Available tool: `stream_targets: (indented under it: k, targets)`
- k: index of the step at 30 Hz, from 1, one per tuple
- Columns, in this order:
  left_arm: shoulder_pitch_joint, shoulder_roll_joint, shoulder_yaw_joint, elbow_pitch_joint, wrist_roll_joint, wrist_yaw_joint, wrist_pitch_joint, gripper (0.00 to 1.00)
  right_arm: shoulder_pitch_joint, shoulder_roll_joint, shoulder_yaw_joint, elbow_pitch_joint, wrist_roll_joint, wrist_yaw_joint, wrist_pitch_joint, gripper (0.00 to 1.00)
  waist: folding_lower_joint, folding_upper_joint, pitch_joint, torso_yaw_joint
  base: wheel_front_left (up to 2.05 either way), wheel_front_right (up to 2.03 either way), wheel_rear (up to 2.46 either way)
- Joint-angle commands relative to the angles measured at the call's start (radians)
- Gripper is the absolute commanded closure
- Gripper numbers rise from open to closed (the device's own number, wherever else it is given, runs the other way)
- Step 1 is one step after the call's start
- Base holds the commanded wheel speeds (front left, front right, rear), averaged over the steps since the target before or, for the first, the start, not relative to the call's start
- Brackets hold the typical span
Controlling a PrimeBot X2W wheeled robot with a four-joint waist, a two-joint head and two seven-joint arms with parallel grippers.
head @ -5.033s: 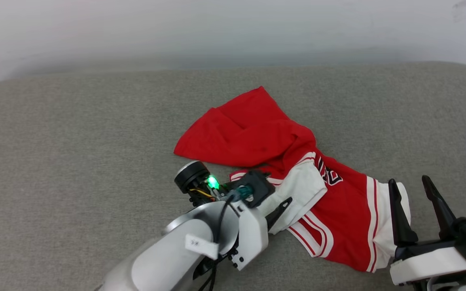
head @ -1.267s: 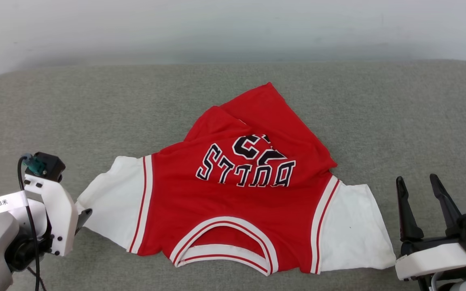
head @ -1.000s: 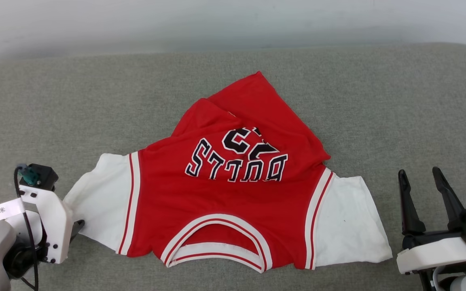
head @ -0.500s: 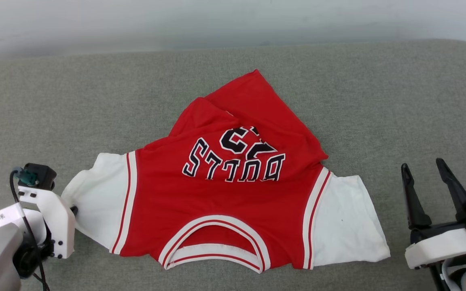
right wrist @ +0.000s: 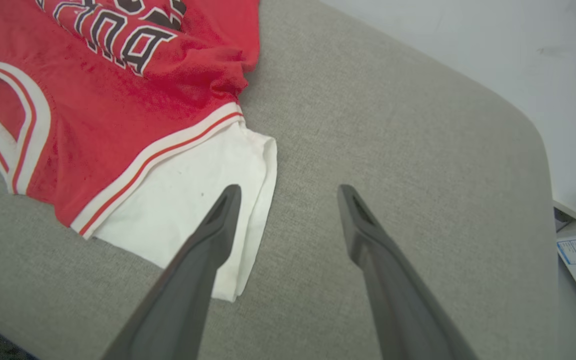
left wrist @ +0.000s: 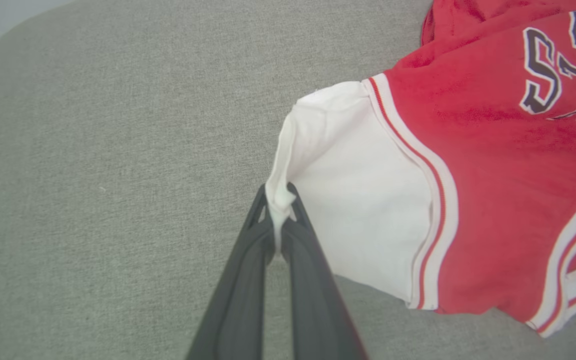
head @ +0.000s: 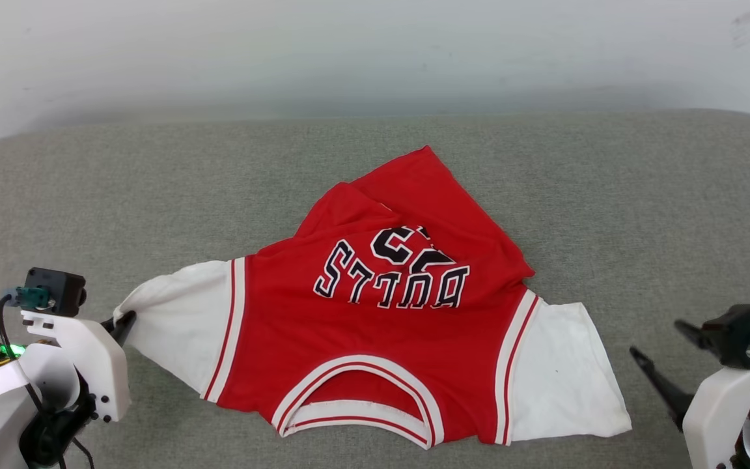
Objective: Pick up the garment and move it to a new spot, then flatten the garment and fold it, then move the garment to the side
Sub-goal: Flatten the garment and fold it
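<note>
**Head view.** The garment [head: 375,339] lies on the grey cushion [head: 153,195], about midway between its left and right edges and nearer its front edge than its back one. The collar opening faces the front edge and the chest lettering reads upside down. The lower body is bunched and folded over toward the back edge, while both white sleeves are spread out sideways. The left gripper [head: 124,320] sits near the cushion's front-left corner, its tips at the outer end of the left sleeve [head: 180,319]. The right gripper [head: 661,342] is near the front-right corner with its fingers spread. It points at the right sleeve [head: 564,371] and stands just beside it.

**Left wrist view.** The left gripper [left wrist: 278,197] has its two dark fingers pressed together, pinching a small fold of the white left sleeve [left wrist: 358,200] at its cuff edge. The cloth rises slightly from the cushion [left wrist: 93,175] at the pinch. The red body [left wrist: 493,200] extends away to the right of this view.

**Right wrist view.** The right gripper [right wrist: 288,190] stands wide apart and holds nothing. One finger [right wrist: 218,220] overlaps the cuff of the right sleeve [right wrist: 183,200] in this view, and whether it touches the cloth cannot be told. The other finger is over bare cushion [right wrist: 418,150]. Beyond the cushion's rounded corner is a pale wall [right wrist: 468,50].
</note>
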Motion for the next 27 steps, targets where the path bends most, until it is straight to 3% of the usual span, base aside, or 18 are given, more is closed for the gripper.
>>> stream_targets:
  k: [1,7,12,18,27]
  targets:
    - [0.010,0.007,0.002,-0.011,0.007,0.009,-0.003,1.00,0.007,-0.006,0.009,-0.012,0.019,-0.001,0.025,0.00,0.0000,0.0000,0.000,0.005,0.00,0.00,0.00]
    - [0.028,0.030,0.002,-0.131,0.021,0.069,0.004,1.00,-0.014,-0.075,0.056,-0.044,0.133,-0.001,0.265,0.00,0.0000,0.0000,0.020,0.026,0.00,0.00,0.00]
    - [0.011,0.035,0.000,-0.197,0.038,0.100,0.011,1.00,-0.035,-0.090,0.079,0.006,0.157,-0.001,0.343,0.00,0.0000,0.0000,0.051,0.051,0.00,0.00,0.00]
    - [-0.018,0.030,-0.001,-0.246,0.062,0.119,0.012,1.00,-0.068,-0.104,0.132,0.104,0.142,-0.002,0.323,0.00,0.0000,0.0000,0.101,0.080,0.00,0.00,0.00]
    - [-0.045,0.022,-0.002,-0.261,0.079,0.126,0.005,1.00,-0.089,-0.053,0.260,0.291,0.196,-0.001,0.273,0.00,0.0000,0.0000,0.159,0.098,0.00,0.00,0.00]
